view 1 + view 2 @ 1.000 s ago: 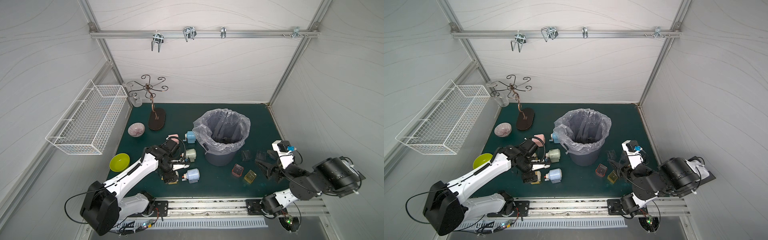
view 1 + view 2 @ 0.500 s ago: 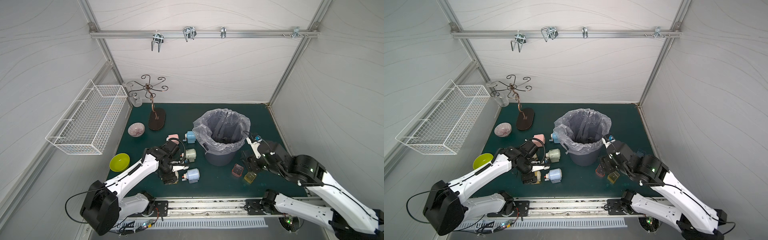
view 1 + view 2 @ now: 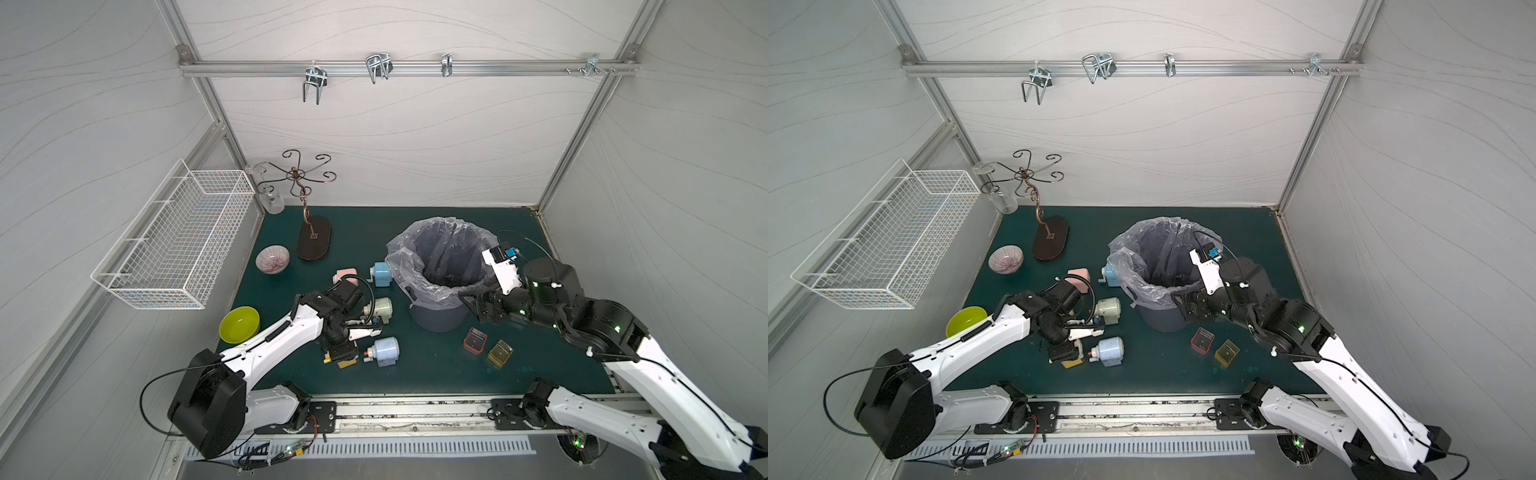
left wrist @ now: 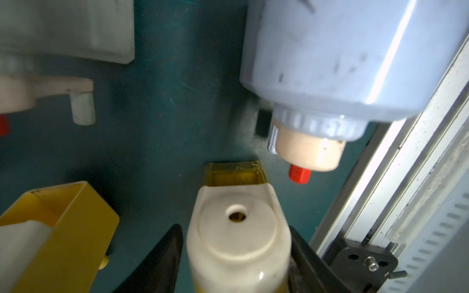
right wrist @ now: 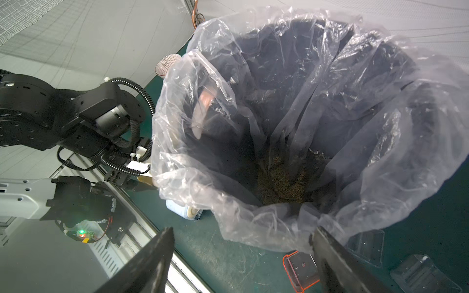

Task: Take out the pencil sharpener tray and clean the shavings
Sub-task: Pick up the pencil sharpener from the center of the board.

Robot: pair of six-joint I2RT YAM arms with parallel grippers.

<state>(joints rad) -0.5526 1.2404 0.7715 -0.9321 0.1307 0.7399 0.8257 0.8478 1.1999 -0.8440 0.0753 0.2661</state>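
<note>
- Now the left end effector (image 4: pixel 234 228) has narrowed around the yellow sharpener (image 4: pixel 238 266). A second ago its jaws stood wide above it. In the left wrist view the dark fingers (image 4: pixel 167 258) lie along both sides of the cream-faced body and grip it, as far as can be seen.
- The sharpener itself has not shifted. It sits near the front edge of the surface (image 3: pixel 415 374), left of the middle, just beside a pale blue sharpener (image 3: pixel 384 351).
- Its tray (image 4: pixel 234 175), translucent yellow, looks still seated at the foot of the body and not yet drawn out.
- Meanwhile the right arm has swung in from the right edge of the surface to the bin (image 3: pixel 436 322). The right end effector (image 5: pixel 242 229) hangs at the bin's front rim with its jaws wide apart and nothing between them.
- The shavings (image 5: pixel 281 182) lie as a brownish heap at the bottom of the bin's liner. A red tray (image 3: pixel 475 340) and an amber tray (image 3: pixel 500 352) rest on the surface between the bin and the front edge.
- Judged from this, the left arm is bracing the next sharpener so that its tray can be pulled.
- The free right end effector is well apart from that tray and would have to cross toward the front-left before it could pull it.
</note>
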